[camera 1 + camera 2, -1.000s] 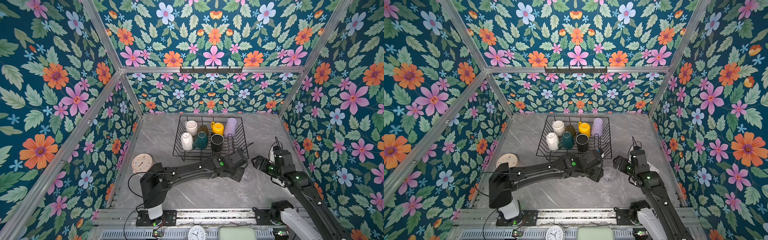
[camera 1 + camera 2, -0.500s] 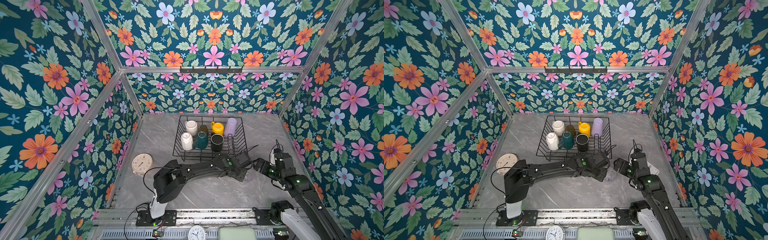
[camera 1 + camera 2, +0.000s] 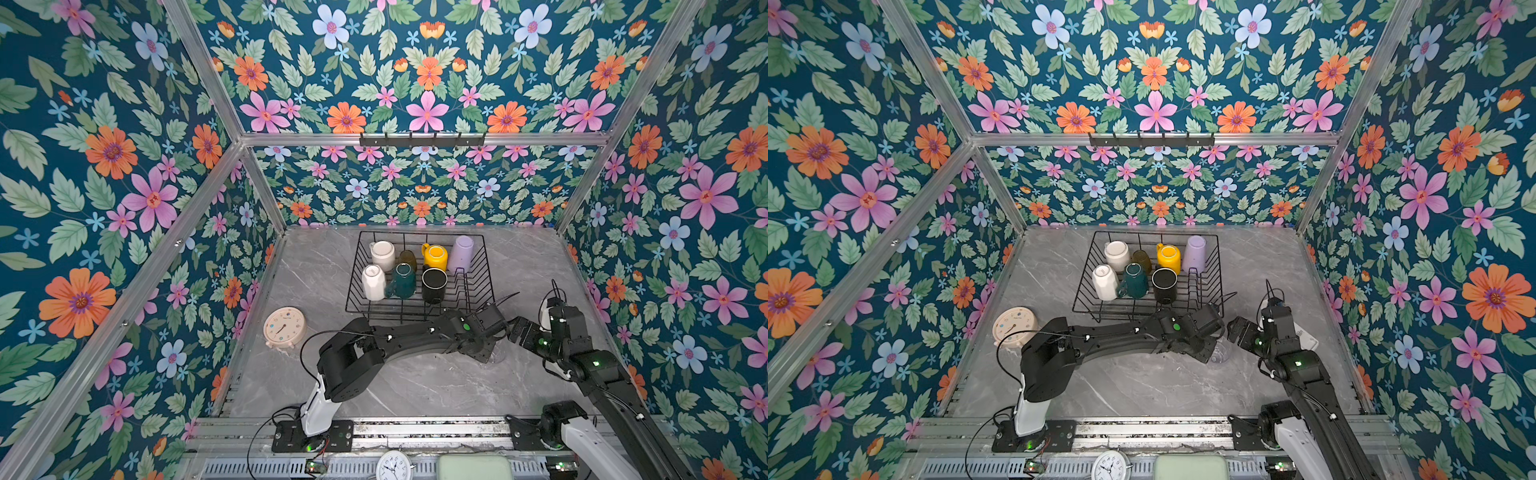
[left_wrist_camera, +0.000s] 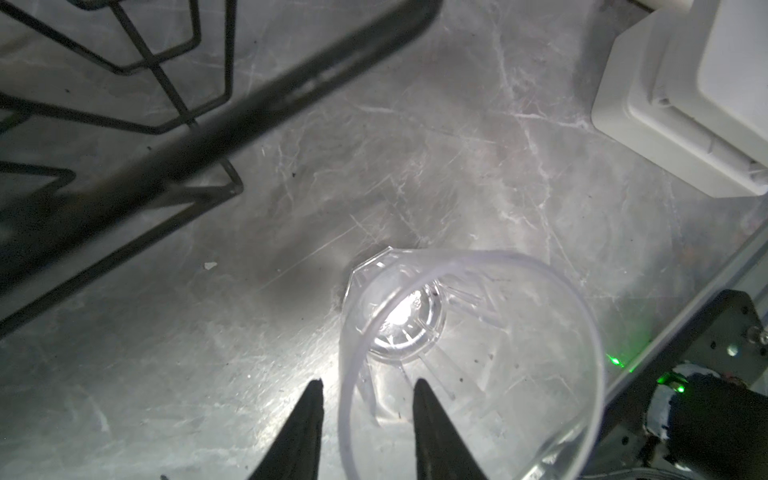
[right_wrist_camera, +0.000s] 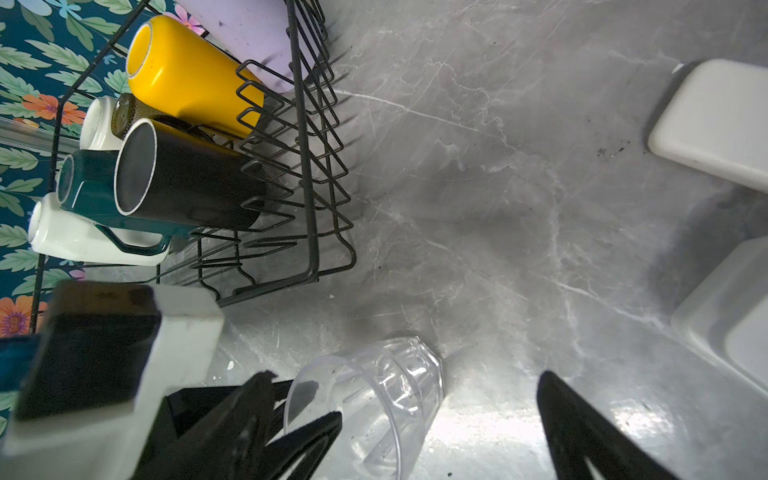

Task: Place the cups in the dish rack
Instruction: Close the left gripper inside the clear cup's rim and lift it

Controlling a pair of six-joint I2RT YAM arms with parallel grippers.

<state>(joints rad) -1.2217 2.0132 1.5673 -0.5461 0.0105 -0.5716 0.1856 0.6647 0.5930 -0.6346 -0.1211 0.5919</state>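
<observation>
Looking in a top view, we find the clear glass [image 3: 496,355] just outside the dish rack [image 3: 469,291], off its near right corner. Left wrist view: the left gripper [image 4: 365,386] straddles its rim, fingers apart. Right wrist view: the right gripper [image 5: 405,374] gapes wide nearby.

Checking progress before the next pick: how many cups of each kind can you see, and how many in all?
Mugs: 5 (cream mug, white mug, teal mug, yellow mug, black mug)
Glasses: 2 (amber glass, clear glass)
Tumblers: 1 (lilac tumbler)
Total: 8, with 7 in the dish rack and the clear glass outside it
</observation>
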